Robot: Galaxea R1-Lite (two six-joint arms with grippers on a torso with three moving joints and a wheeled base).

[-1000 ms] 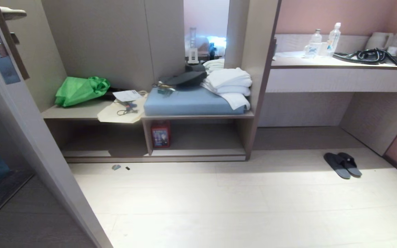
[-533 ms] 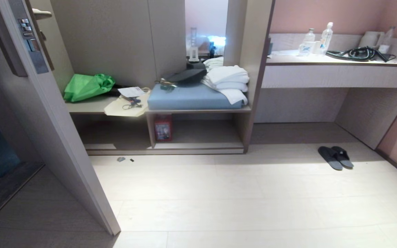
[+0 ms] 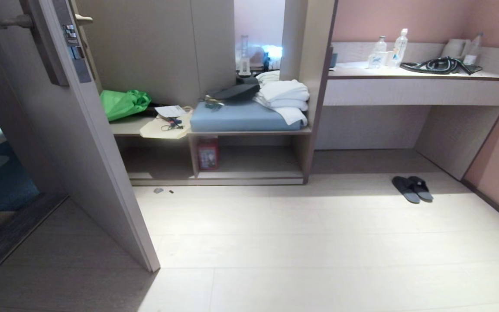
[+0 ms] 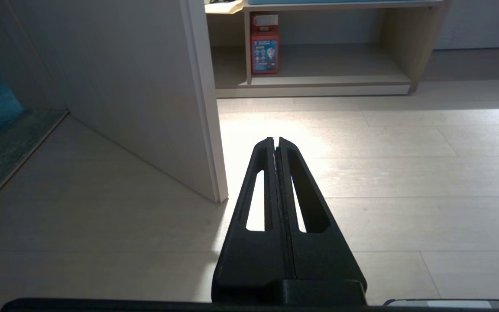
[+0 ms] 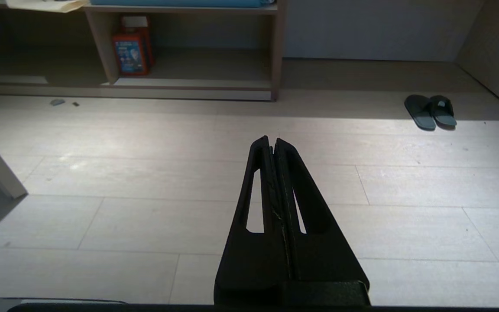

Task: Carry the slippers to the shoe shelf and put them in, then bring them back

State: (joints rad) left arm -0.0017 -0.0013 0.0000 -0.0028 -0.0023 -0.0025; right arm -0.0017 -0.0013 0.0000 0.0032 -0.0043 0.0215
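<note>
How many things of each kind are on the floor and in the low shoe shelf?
Slippers: 2, side by side on the floor
Red box in the shoe shelf: 1
Small scraps on the floor: 2
Total: 5

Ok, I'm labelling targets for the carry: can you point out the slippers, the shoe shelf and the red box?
slippers (image 3: 412, 189), head view, on the strap area of the pair.
shoe shelf (image 3: 256, 164), head view, on the floor board of the right-hand cubby.
red box (image 3: 208, 154), head view, on its front face.

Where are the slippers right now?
In the head view, the slippers lie side by side on the floor at right, below the counter, right of the shoe shelf.
</note>
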